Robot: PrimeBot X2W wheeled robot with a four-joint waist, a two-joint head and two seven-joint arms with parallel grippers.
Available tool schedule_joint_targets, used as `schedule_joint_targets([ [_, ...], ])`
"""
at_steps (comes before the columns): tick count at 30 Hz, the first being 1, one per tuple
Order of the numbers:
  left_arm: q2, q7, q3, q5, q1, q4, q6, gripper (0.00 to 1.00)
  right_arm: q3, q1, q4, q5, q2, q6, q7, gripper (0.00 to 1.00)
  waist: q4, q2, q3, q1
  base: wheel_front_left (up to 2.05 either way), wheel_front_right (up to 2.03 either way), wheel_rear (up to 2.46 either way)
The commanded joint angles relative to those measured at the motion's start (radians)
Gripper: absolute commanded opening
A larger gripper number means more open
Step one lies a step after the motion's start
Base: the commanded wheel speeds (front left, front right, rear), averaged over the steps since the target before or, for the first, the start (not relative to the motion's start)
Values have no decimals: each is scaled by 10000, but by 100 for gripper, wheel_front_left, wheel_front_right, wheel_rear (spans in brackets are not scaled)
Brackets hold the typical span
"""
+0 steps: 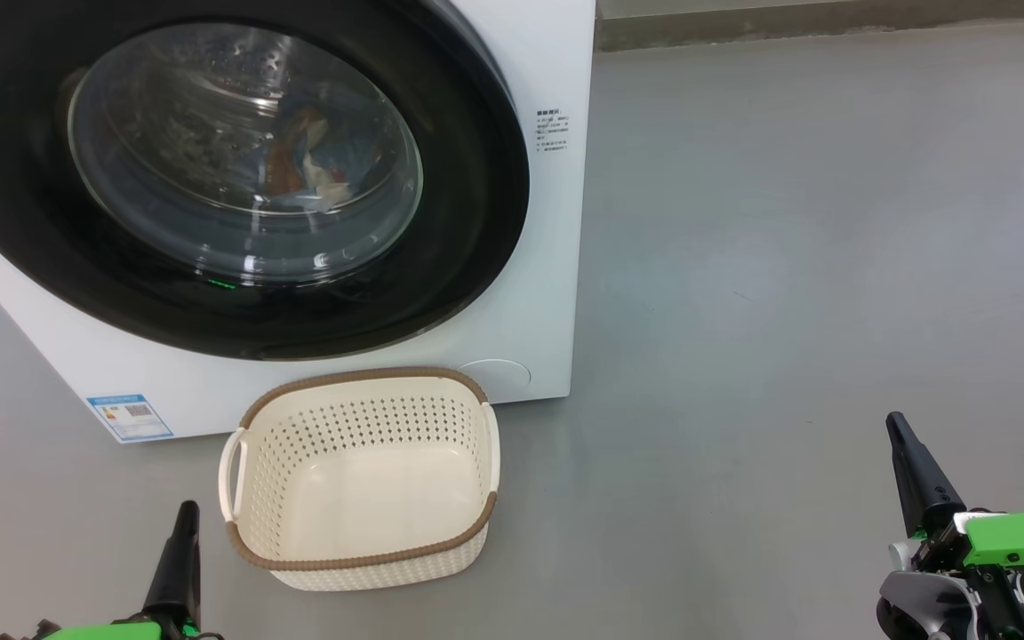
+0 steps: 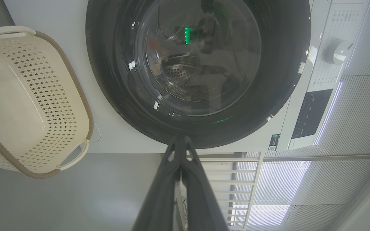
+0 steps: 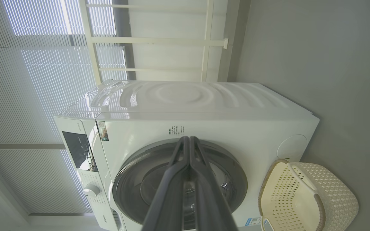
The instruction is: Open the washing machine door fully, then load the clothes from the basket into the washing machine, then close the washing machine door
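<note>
A closed door [image 1: 476,222] on the machine [image 1: 556,89], far left; behind its glass [image 1: 165,222], the clothes [image 1: 312,164], inside the drum [image 1: 201,89]; just in front of the machine, an empty basket [image 1: 361,560], upright on the floor [image 1: 788,267]; near left of the basket, the left gripper [image 1: 186,514], fingers pressed together on nothing; well off to the near right, the right gripper [image 1: 899,428], likewise pinched, nothing held.
</note>
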Motion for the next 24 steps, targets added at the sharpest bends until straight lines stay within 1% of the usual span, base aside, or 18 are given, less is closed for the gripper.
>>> schedule_joint_targets([
  [1,141,62,334,-81,-426,-304,-67,0,191,-186,-257,-11,-90,17,51,0,0,-1,0,0,0,0,0],
  [24,141,61,333,-82,-426,-305,-67,0,178,-187,-256,-22,-82,17,61,0,0,-1,0,-1,0,0,0],
])
